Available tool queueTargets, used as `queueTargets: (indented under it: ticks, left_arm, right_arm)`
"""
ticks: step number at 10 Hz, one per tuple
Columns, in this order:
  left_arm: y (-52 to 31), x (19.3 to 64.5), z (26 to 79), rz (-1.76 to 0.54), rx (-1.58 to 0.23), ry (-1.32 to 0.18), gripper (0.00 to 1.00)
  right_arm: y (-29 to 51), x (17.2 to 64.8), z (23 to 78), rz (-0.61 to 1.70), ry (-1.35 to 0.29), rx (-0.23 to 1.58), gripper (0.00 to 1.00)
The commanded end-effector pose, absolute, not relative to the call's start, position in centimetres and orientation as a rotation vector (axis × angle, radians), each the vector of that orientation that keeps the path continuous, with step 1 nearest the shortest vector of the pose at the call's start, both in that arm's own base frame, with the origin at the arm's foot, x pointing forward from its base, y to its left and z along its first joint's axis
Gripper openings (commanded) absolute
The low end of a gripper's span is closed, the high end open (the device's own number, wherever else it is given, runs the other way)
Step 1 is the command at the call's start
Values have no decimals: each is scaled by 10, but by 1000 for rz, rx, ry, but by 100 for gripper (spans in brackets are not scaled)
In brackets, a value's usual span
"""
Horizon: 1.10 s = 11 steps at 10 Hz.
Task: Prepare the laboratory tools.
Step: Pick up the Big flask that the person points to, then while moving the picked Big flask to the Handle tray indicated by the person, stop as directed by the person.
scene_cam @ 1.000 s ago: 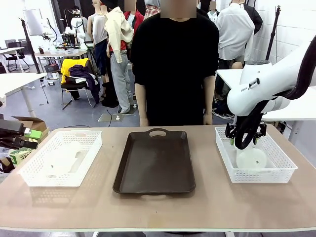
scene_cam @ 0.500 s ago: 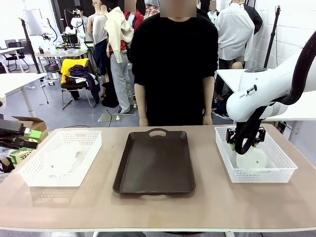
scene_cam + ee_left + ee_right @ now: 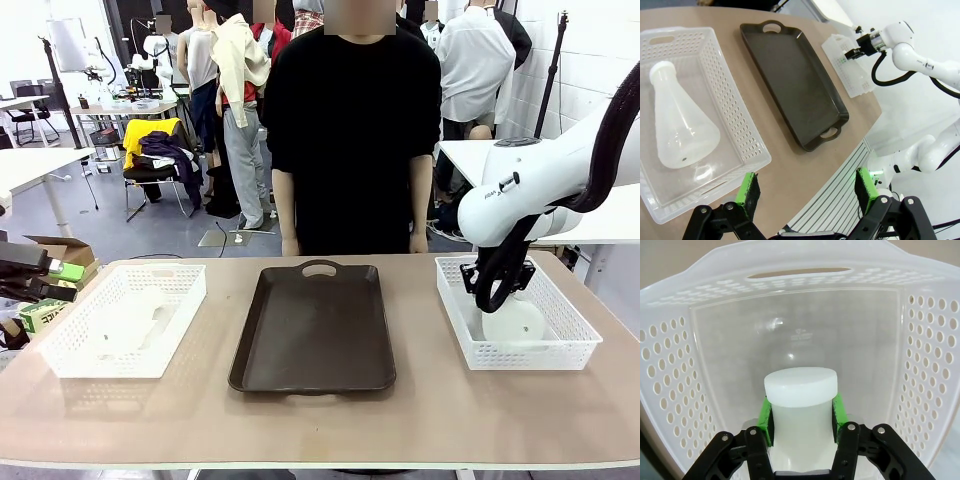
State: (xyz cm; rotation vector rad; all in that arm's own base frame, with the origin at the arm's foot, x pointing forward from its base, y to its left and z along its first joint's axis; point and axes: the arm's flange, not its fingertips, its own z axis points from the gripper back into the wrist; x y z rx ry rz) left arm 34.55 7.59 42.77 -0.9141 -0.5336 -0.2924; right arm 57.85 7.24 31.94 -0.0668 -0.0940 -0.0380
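Right fingers [image 3: 766, 421] tight on neck of apparently sideways flask [image 3: 800, 390]

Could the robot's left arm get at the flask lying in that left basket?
Probably yes: the flask lies uncovered in the open-topped basket, and the left gripper is open nearby.

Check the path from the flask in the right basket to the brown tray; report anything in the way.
The right pincer is shut on the neck of the flask. One thing stands between: the wall of the basket facing the tray. The table beyond that wall is bare, so lifting over the wall should do.
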Motion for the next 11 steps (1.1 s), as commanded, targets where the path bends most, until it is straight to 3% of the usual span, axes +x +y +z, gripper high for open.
queueTargets:
  ticks: [1, 11]
  left_arm:
    - [77, 347, 426, -303, -934, -560, 100]
    - [77, 347, 426, -303, -934, -560, 100]
  right_arm:
    - [73, 583, 316, -23, -83, -114, 0]
    - [72, 579, 319, -36, -88, -71, 0]
